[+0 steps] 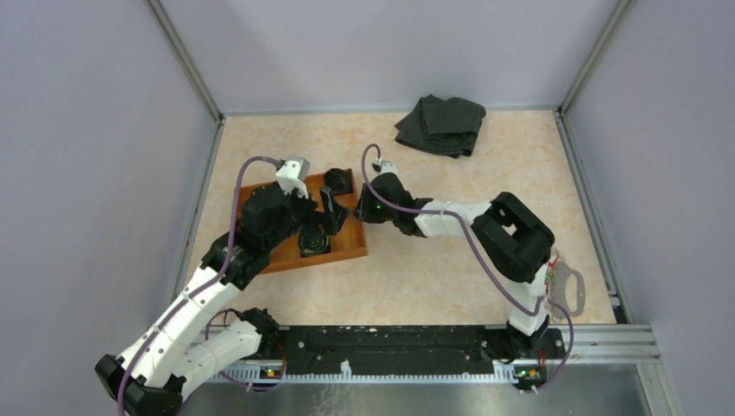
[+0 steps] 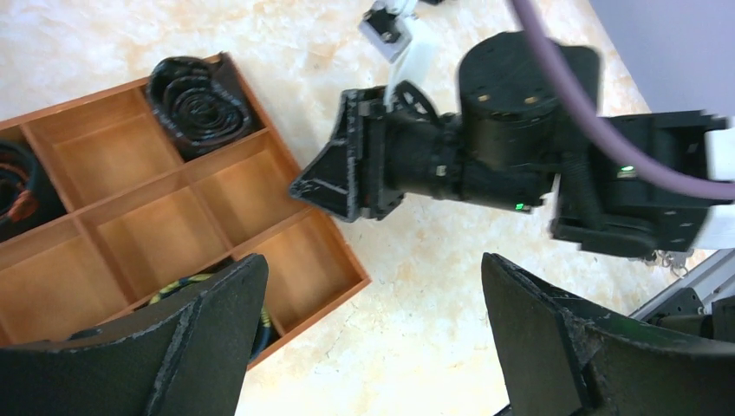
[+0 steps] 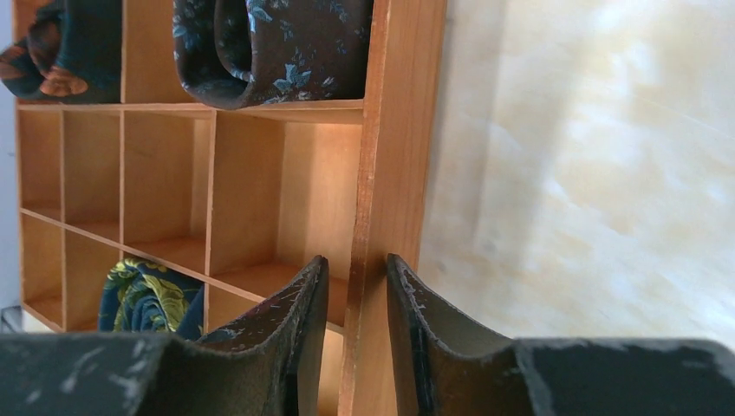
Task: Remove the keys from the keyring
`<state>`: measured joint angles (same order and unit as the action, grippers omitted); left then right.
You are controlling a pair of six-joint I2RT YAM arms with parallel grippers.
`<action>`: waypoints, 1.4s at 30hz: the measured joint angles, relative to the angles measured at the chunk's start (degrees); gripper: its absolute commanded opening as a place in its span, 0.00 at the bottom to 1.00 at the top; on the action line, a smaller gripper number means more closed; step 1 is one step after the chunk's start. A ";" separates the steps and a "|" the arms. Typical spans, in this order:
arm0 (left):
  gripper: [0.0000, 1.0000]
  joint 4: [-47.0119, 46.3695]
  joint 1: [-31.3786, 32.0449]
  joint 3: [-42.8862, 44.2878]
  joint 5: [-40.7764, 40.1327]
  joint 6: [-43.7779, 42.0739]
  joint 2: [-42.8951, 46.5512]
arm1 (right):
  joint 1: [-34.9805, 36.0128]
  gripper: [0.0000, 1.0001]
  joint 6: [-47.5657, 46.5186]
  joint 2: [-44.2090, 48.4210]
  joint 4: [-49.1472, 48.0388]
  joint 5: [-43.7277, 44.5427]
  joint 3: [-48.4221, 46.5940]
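A grey loop (image 1: 569, 289) lies beside the right arm's base and looks like the keyring. Small reddish bits (image 1: 552, 259) at its upper end are too small to tell as keys. Both grippers are far from it, at the orange gridded tray (image 1: 347, 250). My right gripper (image 3: 355, 260) straddles the tray's right wall (image 3: 381, 130), one finger inside and one outside, shut on that wall. It shows in the top view (image 1: 360, 208) at the tray's right edge. My left gripper (image 2: 373, 269) hangs wide open and empty over the tray's corner (image 2: 347, 277).
Rolled ties sit in some tray cells (image 1: 340, 181) (image 1: 314, 241) (image 2: 195, 100) (image 3: 269, 43). A dark folded cloth (image 1: 442, 124) lies at the back of the table. Grey walls close in the table on three sides.
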<state>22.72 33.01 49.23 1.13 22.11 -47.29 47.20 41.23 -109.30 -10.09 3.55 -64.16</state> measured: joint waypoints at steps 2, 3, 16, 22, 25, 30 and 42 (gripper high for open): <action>0.99 0.81 -0.04 0.87 -1.05 -0.11 0.96 | 0.76 0.30 1.07 -3.10 -1.14 -0.76 -3.34; 0.99 1.29 -0.04 1.27 -1.53 -0.17 1.53 | 1.14 0.30 1.60 -4.66 -1.57 -1.22 -5.07; 0.99 3.91 -0.04 3.30 -4.15 -0.15 3.54 | 4.83 0.33 8.85 -16.15 -9.33 -10.08 -16.20; 0.99 4.31 -0.04 3.30 -4.17 0.26 3.98 | 5.33 0.44 10.91 -17.22 -10.58 -13.79 -17.79; 0.99 4.28 -0.04 3.30 -3.87 0.26 4.04 | 5.27 0.53 10.88 -16.94 -11.13 -14.19 -17.59; 0.99 3.93 -0.11 3.34 -2.05 0.17 4.13 | 4.33 0.67 9.42 -9.18 -9.09 -13.03 -11.23; 0.99 -0.96 -0.11 2.14 6.82 0.02 4.57 | -2.03 0.85 6.69 21.86 4.15 3.76 10.93</action>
<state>21.76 32.91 51.37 7.94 22.13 -42.72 45.17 47.92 -87.44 -5.93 7.31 -53.23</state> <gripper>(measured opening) 0.987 0.802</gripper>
